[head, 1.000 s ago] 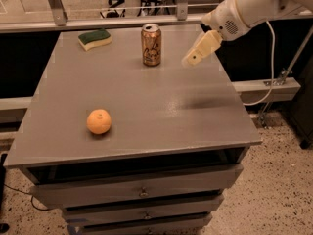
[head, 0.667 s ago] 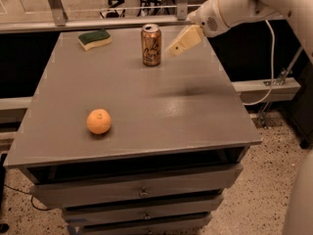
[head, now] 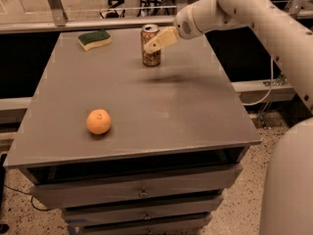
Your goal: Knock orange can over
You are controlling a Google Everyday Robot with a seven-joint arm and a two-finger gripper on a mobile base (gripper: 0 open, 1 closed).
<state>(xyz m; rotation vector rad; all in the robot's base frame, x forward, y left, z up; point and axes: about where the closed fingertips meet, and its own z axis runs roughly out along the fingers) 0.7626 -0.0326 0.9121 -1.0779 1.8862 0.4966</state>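
The slim, coppery can (head: 151,58) with its silver top stands upright at the back of the matte grey counter (head: 171,106), well apart from the round, dimpled orange (head: 99,121) near the front and the green-and-yellow sponge (head: 94,39) at the back left. The smooth cream gripper (head: 150,45) reaches in from the right across the can's upper half. Whether its jaws are apart or together, I cannot tell.
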